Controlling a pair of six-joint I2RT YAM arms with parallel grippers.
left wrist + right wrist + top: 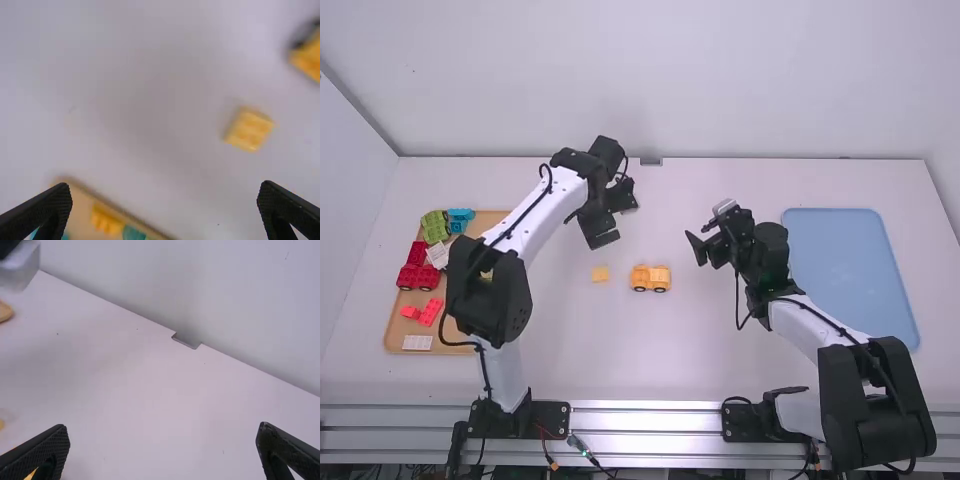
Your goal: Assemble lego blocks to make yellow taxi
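Yellow wheeled taxi base (pixel 650 277) sits mid-surface (pixel 670 355) | small yellow block (pixel 600 273) near it at nine o'clock | left gripper (pixel 618 222), eleven o'clock, jaws wide apart, empty | right gripper (pixel 698 234), between one and two o'clock, jaws likewise | blue tray (pixel 850 270) at three o'clock

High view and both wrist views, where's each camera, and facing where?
High view: above and behind, looking forward and down on the table; left arm and right arm show.
Left wrist view: on that wrist, facing down; left fingers show.
Right wrist view: on that wrist, facing toward the wall; right fingers show.
High and left wrist views share a small yellow block.
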